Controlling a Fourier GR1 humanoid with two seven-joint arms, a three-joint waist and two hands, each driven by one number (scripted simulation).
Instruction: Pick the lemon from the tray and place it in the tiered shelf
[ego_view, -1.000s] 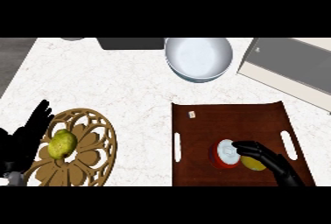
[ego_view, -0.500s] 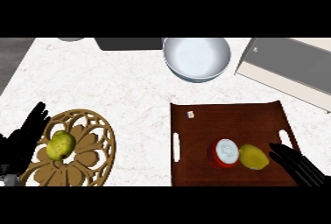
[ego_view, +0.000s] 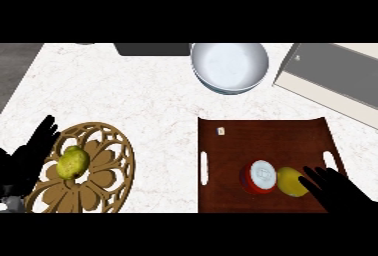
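A: Checking task status: is the lemon (ego_view: 292, 181) lifted?

B: Negative. The lemon lies on the tray (ego_view: 258, 136), in the tray's 4 o'clock sector, touching or just beside a red-rimmed round object (ego_view: 259, 177) at its 9 o'clock. The right hand (ego_view: 341, 192) sits at the lemon's 4 o'clock with fingers (ego_view: 313, 178) spread and straight, their tips at the lemon's edge. The fingers are not curled round the fruit, so no grasp is in place.

A: State of the left hand?

B: The left hand (ego_view: 29, 155) rests at the view's 8 o'clock edge, fingers up and relaxed, holding nothing, just beside a round wooden openwork piece (ego_view: 100, 172) that carries a yellow-green fruit (ego_view: 72, 162).

A: Is the tiered shelf located?

B: Judgement only: a pale boxlike unit (ego_view: 328, 75) at 2 o'clock on the surface (ego_view: 118, 90) may be the target. Its tiers cannot be confirmed. A white bowl (ego_view: 230, 66) stands at 12 o'clock.

A: Remaining steps?

B: All of them: close the fingers on the lemon, lift it off the tray, carry it to the shelf, release. Nothing is completed yet beyond the approach.
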